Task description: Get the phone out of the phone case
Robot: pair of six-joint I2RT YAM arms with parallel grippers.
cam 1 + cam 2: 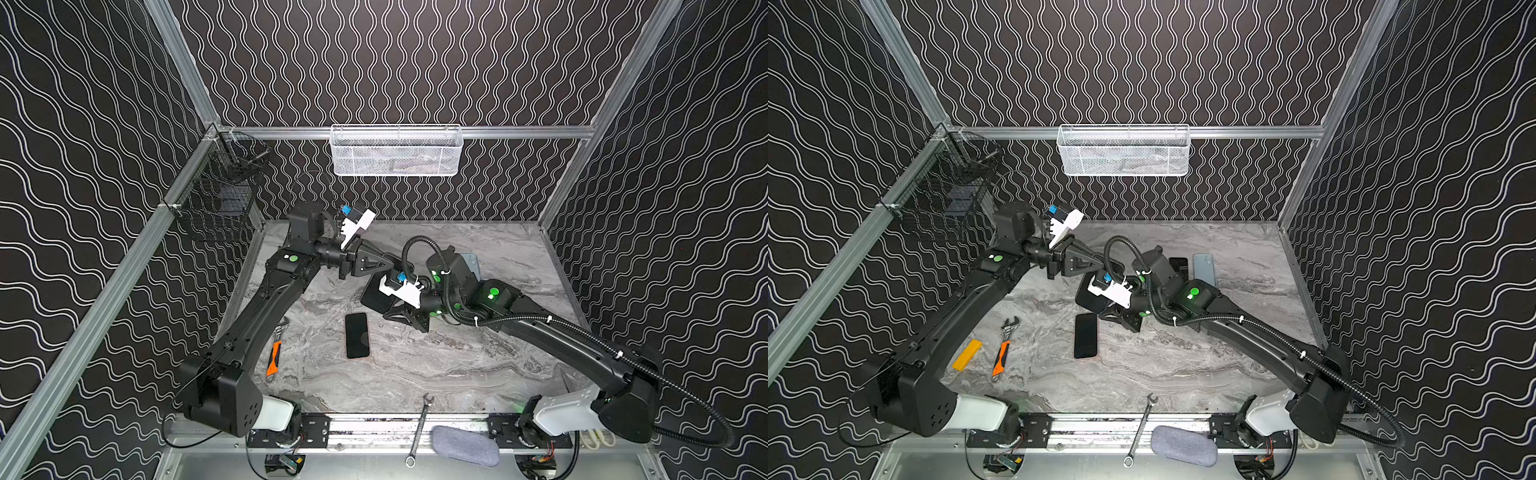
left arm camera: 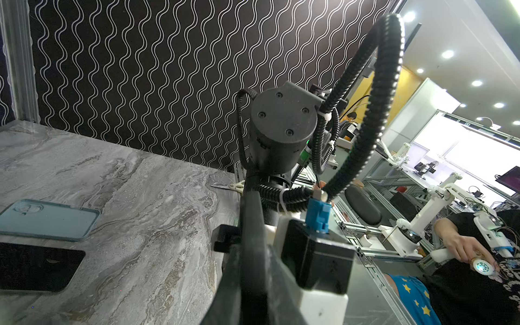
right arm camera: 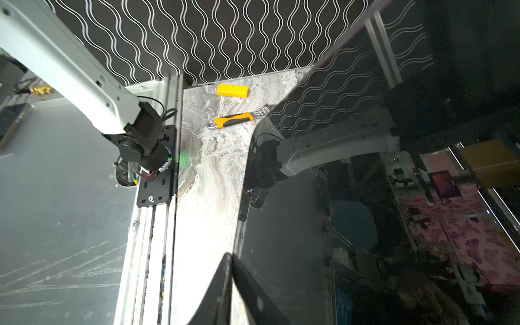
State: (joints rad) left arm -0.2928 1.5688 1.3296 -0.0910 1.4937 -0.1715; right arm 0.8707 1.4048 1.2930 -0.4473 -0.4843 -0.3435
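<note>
Front rail: wrench (image 1: 419, 428) & grey pouch (image 1: 465, 444), both idle. Mid-table a loose phone (image 1: 357, 336) lies flat, with an orange-handled spanner (image 1: 1003, 345) off to the L.

Just behind that, the action. R claw (image 1: 390, 312) pinches the phone (image 3: 309, 225), tilted, glossy face toward its wrist cam, prob. to brace it. L claw (image 1: 395, 270) is pressed together at the top edge of the dark case (image 1: 374, 297). Can't tell if it nips the rim, contact's hidden. Looks like a peel setup: one holds, one pulls.

Far back: blue case (image 1: 1204, 268) & a third phone (image 1: 1179, 266), parked clear.
</note>
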